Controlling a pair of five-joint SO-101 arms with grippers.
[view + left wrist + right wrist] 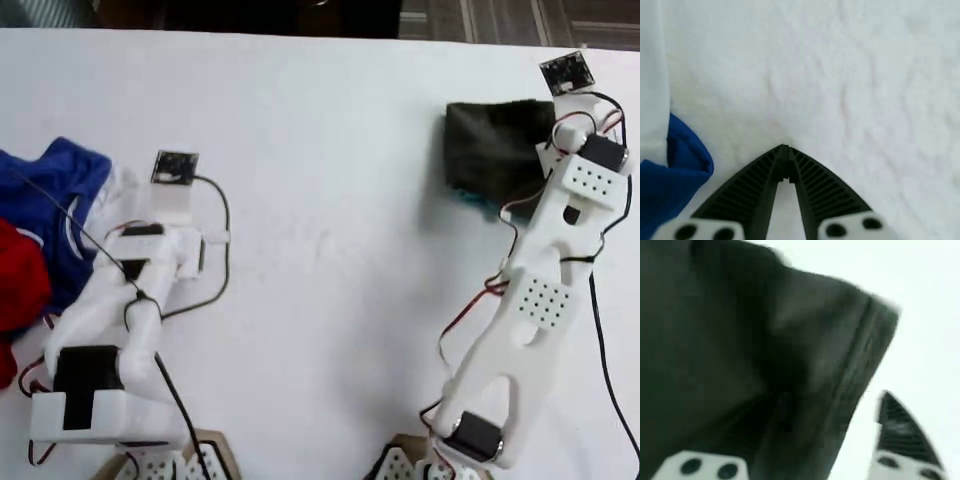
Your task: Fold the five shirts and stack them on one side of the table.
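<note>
Shirts are lying in two groups, and I am reading them from the near edge outward. Nearest on the left, the red shirt is bunching at the edge of the table. The blue shirt is crumpling just beyond it and touching it. Both are unfolded, so I am treating this as the supply pile. The left gripper is hovering just beside the blue shirt with its fingertips pressed together and nothing between them. It is hanging over the white fabric, which is wrinkling beneath it. I am unable to say whether that is a shirt or the table covering. Farther off, near the far right corner, the dark shirt is sitting as a compact folded block. A teal edge is showing under its near side, and I am taking that as another folded garment beneath. I am therefore judging this corner to be the stacking side, kept well apart from the loose pile so folded work is not being disturbed. The right gripper is sitting at the dark shirt's hemmed edge with its jaws standing apart, one finger against the dark cloth and the other over bare table. I am not able to tell whether it is letting go or preparing to pinch.
</note>
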